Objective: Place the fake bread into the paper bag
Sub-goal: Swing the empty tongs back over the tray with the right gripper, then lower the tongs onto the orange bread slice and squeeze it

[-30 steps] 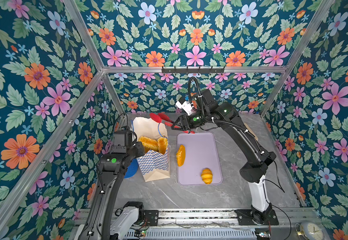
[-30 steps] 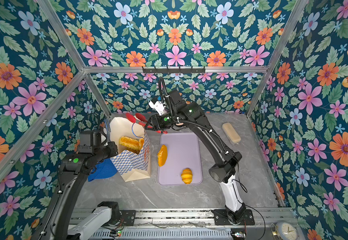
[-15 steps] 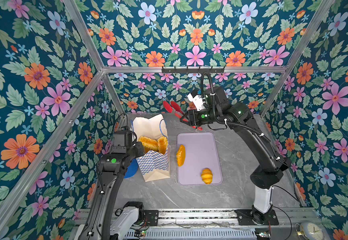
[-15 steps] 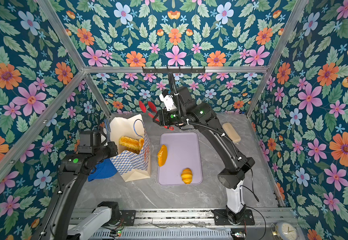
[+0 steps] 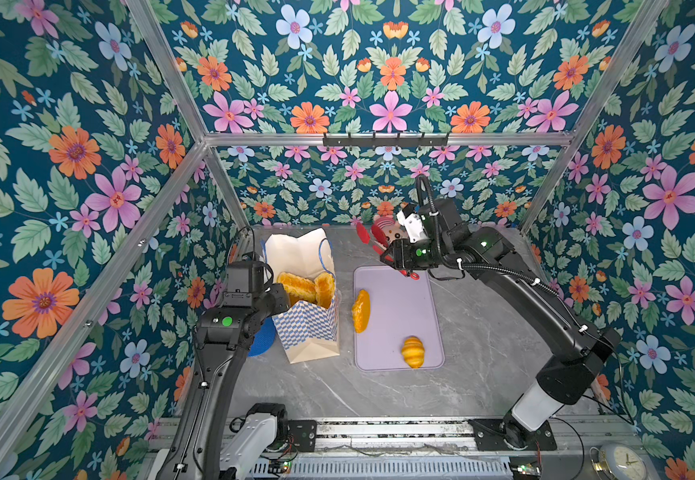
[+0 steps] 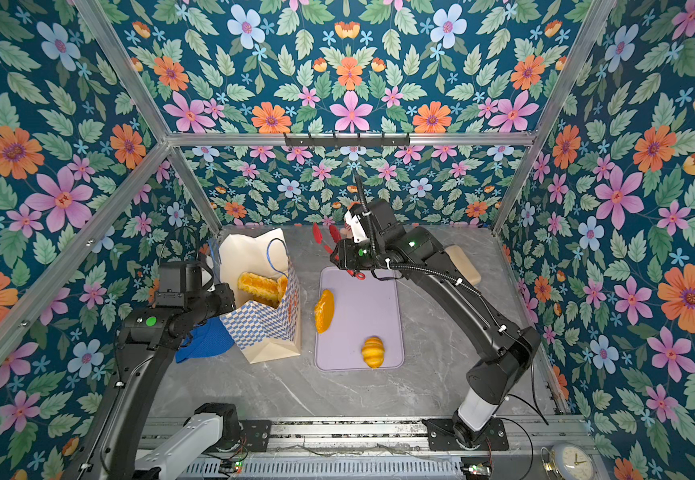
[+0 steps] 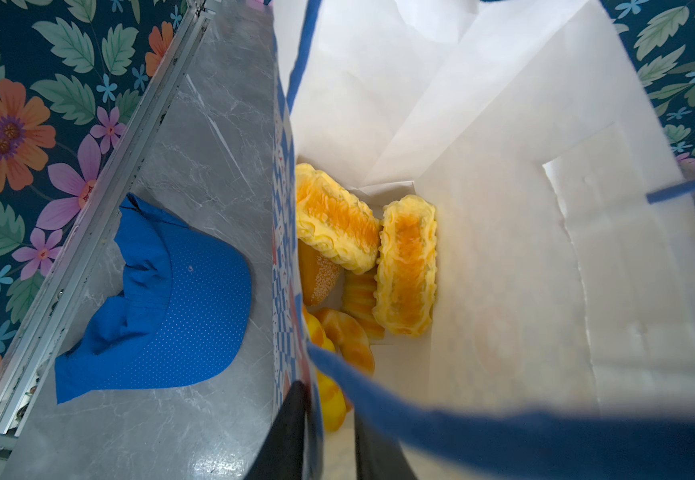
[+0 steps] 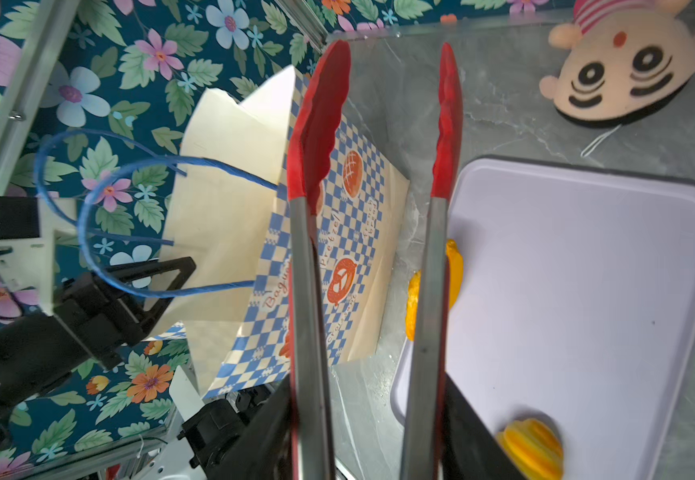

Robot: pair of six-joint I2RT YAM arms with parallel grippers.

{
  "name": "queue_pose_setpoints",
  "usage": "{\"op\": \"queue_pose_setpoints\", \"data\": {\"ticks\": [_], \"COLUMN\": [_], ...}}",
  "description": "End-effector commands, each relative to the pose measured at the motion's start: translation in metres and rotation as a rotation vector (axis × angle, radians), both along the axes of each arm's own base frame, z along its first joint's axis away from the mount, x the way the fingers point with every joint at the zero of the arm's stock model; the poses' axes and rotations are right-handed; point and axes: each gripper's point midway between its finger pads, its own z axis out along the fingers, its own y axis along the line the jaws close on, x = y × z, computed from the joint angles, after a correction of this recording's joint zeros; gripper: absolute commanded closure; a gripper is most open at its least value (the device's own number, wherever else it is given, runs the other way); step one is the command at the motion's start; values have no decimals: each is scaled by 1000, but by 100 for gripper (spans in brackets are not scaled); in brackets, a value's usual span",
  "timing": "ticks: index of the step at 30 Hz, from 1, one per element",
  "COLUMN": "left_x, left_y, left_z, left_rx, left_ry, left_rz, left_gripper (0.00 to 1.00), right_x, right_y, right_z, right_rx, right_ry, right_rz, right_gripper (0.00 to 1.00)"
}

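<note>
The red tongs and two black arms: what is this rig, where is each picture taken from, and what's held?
Two robot arms stand at a grey table. In both top views a camera overhead sees everything; the other two pictures come from a camera on each wrist. The left gripper pinches the paper bag, and its wrist view looks down into the bag at fake bread already inside. The right gripper holds the red tongs, tips apart and empty. A croissant lies on the purple tray, an oval bread at its edge.
</note>
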Motion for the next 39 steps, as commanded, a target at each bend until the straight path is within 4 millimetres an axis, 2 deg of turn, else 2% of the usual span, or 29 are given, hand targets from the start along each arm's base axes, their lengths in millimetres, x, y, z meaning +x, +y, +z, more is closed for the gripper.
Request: {"op": "queue_pose_setpoints", "data": {"ticks": [1,7,15,19,29,35,37,39], "left_x": [1,2,3,3,2,2,2,2], "left_y": [2,1,1,1,1,2,2,2], "left_z": [4,3,3,3,2,0,0,-1], "left_rx": [10,7,4,4,6,10,11,10], "left_ry": [-17,-15,-15,-16,-14,-10,-10,-10], "left_rz": [7,5,1,1,3,5,5,5], "left_gripper": [75,75,75,75,75,75,75,75], "right_x": [-4,-26,-48,-57,-71,-72,-69,-68], "right_y": [0,1,9,14,28,33,33,32], "right_z": [-9,-63,-103,-116,-135,-144,-159,-164], "right_rx": [38,-3,-30,-56,-91,-117,-156,-178], "right_ry": [31,148,236,263,300,316,337,340], "right_rz": [-25,-26,-16,-2,29,37,28,24], "right_gripper": [51,51,51,50,48,47,47,47]}}
